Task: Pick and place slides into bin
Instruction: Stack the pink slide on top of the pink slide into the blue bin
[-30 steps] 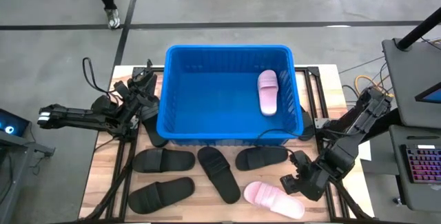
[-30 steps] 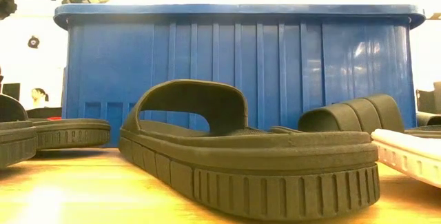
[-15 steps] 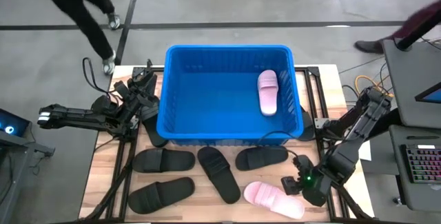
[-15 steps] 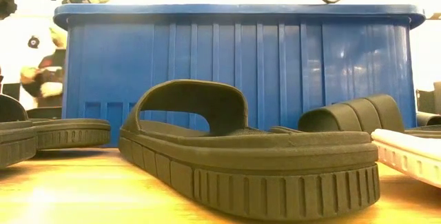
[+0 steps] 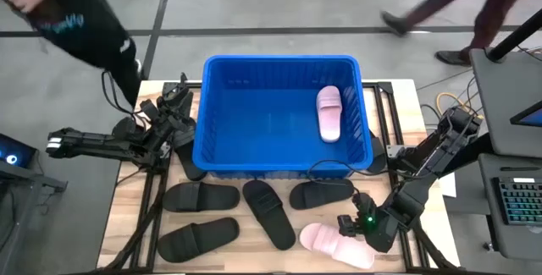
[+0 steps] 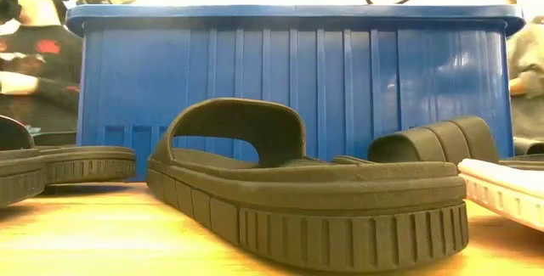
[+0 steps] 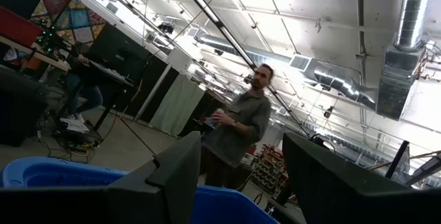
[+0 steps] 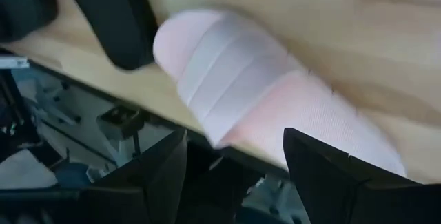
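One pale pink slide lies inside the blue bin. A second pink slide lies sole down at the table's near right, and several black slides rest on the wood in front of the bin. My right gripper hangs open above this pink slide, tilted downward, its fingers still well clear of the slide. My left gripper waits open beside the bin's left wall, pointing upward.
The bin's near wall stands right behind the black slides. The pink slide's end reaches close to the table's near edge. People walk on the floor beyond the table's far edge. A laptop stand sits at the right.
My right gripper has come down toward the pink slide at the near right, shifting slightly toward the table's left and rolling at the wrist, its fingers staying apart. The slides have not moved. People have walked past behind the table.
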